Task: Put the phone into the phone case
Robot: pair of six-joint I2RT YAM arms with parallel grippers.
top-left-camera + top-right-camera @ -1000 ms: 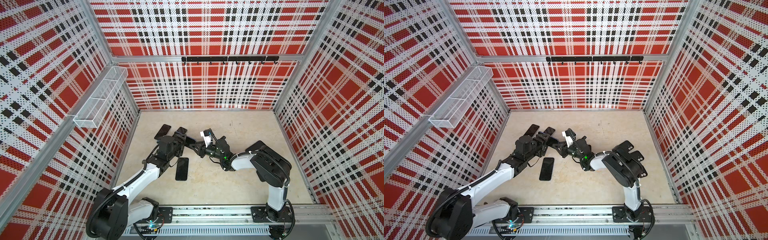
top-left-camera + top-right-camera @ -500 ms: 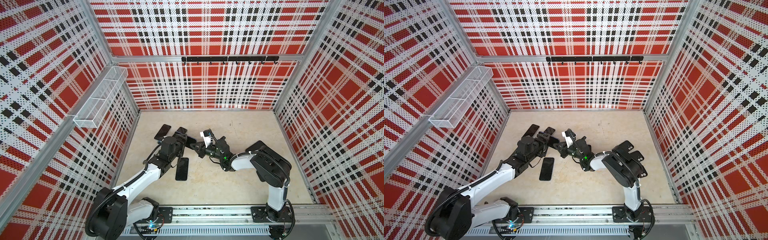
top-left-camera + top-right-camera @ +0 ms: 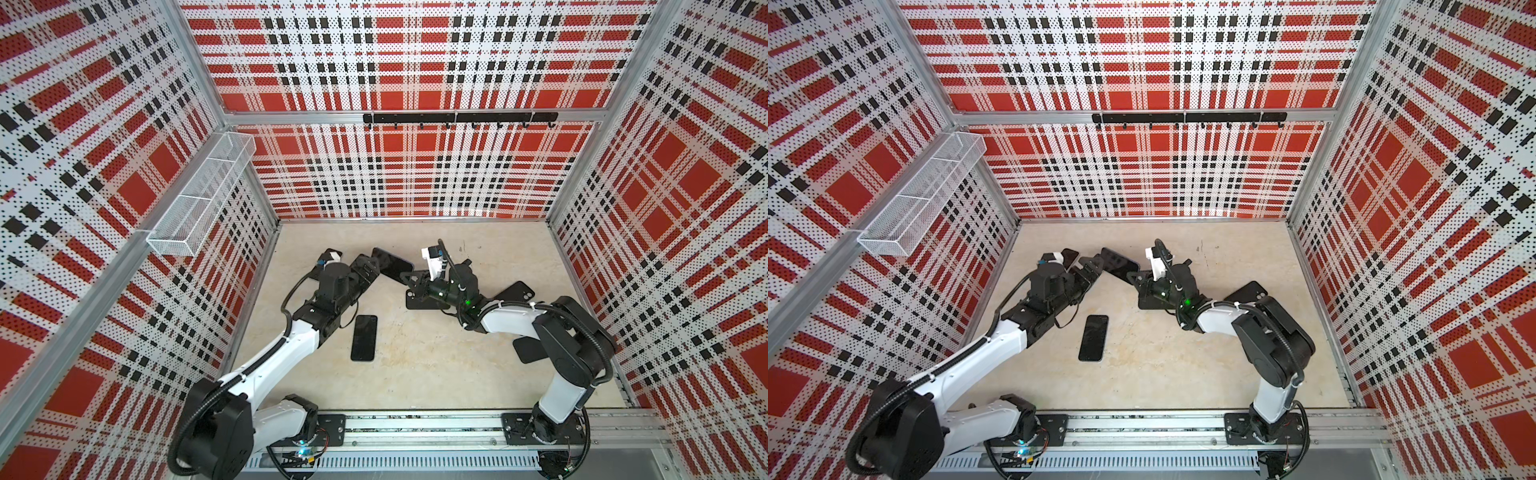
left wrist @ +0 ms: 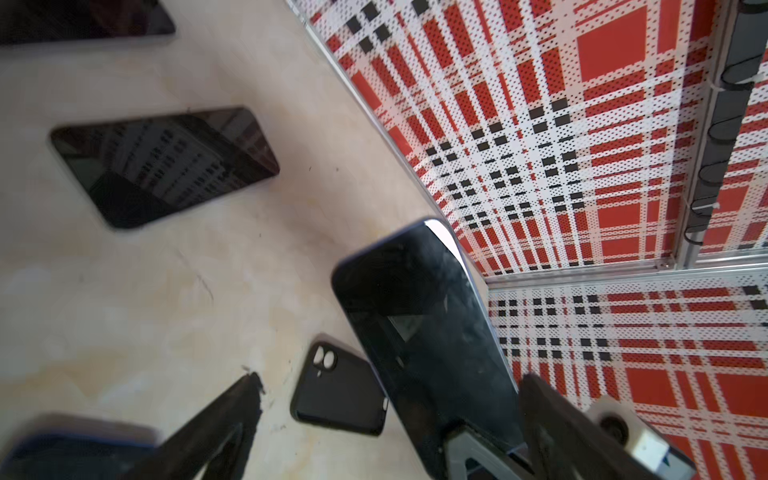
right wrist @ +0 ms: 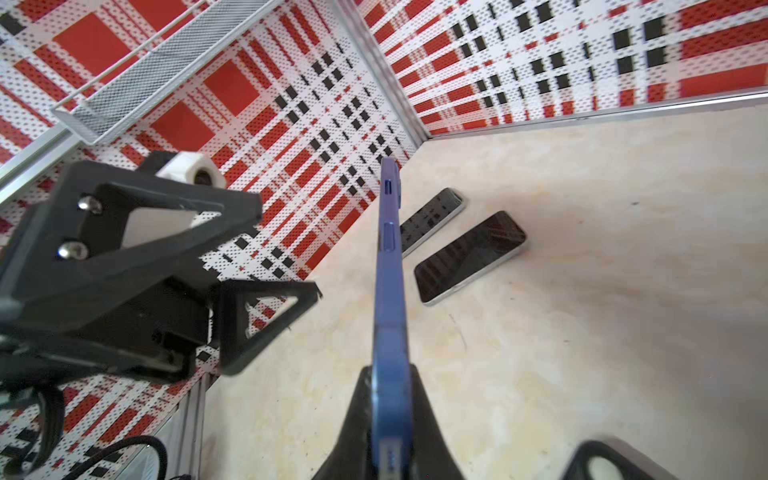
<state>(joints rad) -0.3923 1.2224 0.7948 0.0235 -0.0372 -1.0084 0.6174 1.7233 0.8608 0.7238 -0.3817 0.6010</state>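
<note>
right gripper [image 5: 390, 419]: jaws clamped on one short end of the phone [image 5: 388, 270]. Its matte black wedge fingers press on both flat faces. The phone is a slim slab with rounded corners, a blue satin side rail with raised buttons, and a glossy black glass face. It's held clear of the table [image 3: 457, 374], tilted, with the free end pointing towards the left gripper [image 5: 286, 249].

left gripper: jaws wide apart, nothing between them. The fingers [image 5: 41, 232] are black triangular frames with open cut-outs and shiny round screw heads. In both top views it sits just beside the phone's free end. Can't tell if it touches.

phone case [image 4: 336, 390]: lies flat on the table below the held phone. It's a matte black rounded rectangle with a raised lip and a twin-lens camera cut-out in one corner. In both top views the right wrist partly covers it.

Other items:
- table: pale beige, marbled, smooth.
- spare phone [image 3: 364, 337]: glossy black, flat on the table beside the left forearm.
- silver-edged phones [image 5: 469, 257]: two, flat, side by side near the left wall.
- second black case [image 3: 515, 291]: lies behind the right arm.
- walls: perforated sheet with a red, white and black plaid print.
- white wire-mesh basket [image 3: 199, 199]: long and boxy, on the left wall.
</note>
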